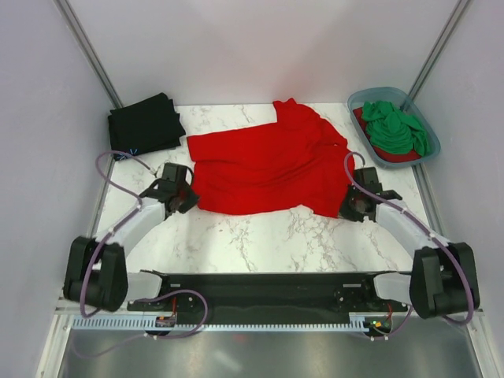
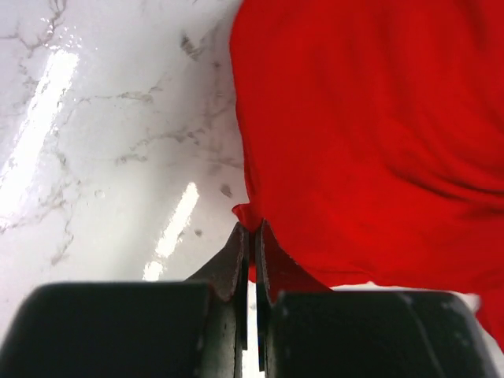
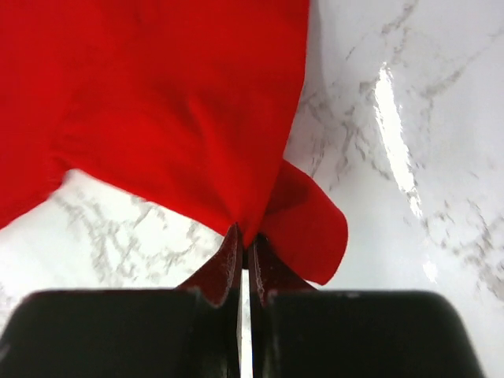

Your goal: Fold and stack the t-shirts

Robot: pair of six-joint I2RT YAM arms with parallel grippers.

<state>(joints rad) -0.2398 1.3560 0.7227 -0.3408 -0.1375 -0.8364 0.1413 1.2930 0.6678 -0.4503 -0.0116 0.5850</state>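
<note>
Pinching the bright red cloth t-shirt at two places along its near edge, we have both sets of fingers pressed together on the fabric. Our left gripper is clamped on a small fold at the shirt's near left corner, and our right gripper is clamped on a bunched bit of the hem at the near right, where a flap of cloth curls beside it. Between them the shirt lies spread and wrinkled on the white marble-patterned table. At the far left corner we see a folded black cloth t-shirt lying flat. At the far right, a blue-grey plastic tub holds a crumpled green cloth t-shirt on top of a second red cloth garment.
</note>
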